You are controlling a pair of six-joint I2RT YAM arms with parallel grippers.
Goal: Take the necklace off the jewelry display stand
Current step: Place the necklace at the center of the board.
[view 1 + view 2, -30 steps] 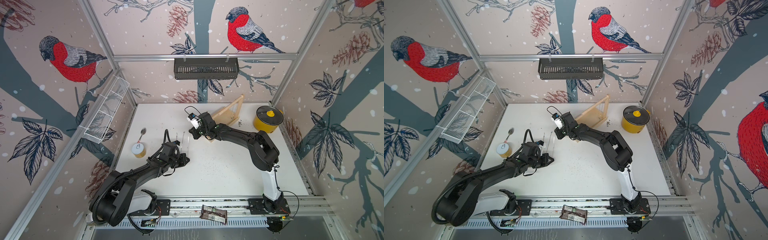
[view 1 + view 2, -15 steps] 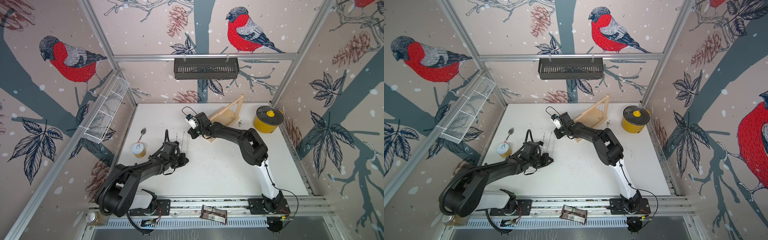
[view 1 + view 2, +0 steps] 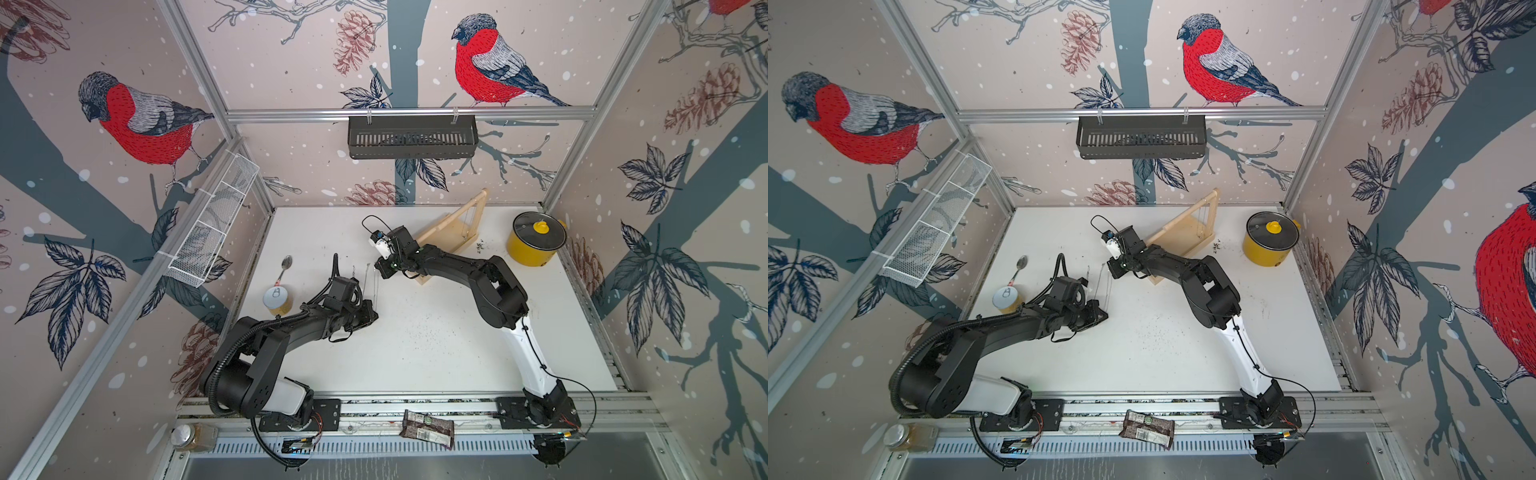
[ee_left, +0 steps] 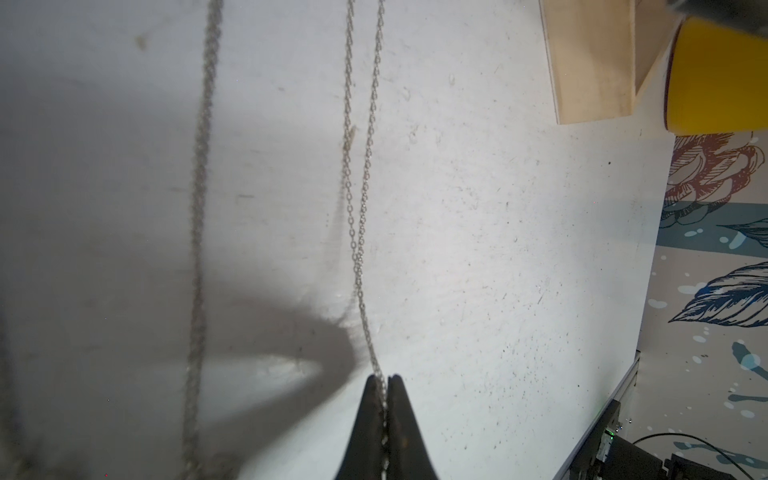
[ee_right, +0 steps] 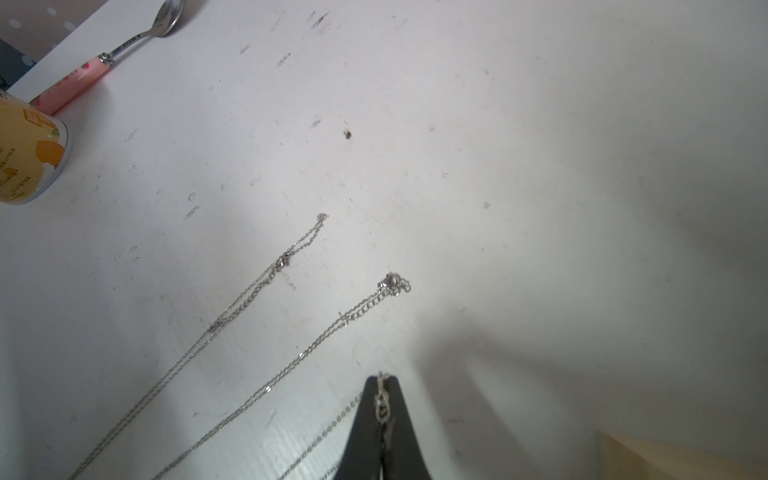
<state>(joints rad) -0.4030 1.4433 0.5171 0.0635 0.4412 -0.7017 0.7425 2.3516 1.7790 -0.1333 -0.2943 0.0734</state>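
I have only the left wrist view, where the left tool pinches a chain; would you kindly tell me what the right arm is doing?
Observer: In the right wrist view, the right tool is shut on a necklace's clasp.
Operator: Thank you. Are other necklaces off already?
Observer: Two more necklaces lie flat on the table, with their clasp ends showing in that view.
Operator: Is the jewelry display stand bare, then?
Observer: No; in both top views thin strands hang from the crossbar of the jewelry display stand.
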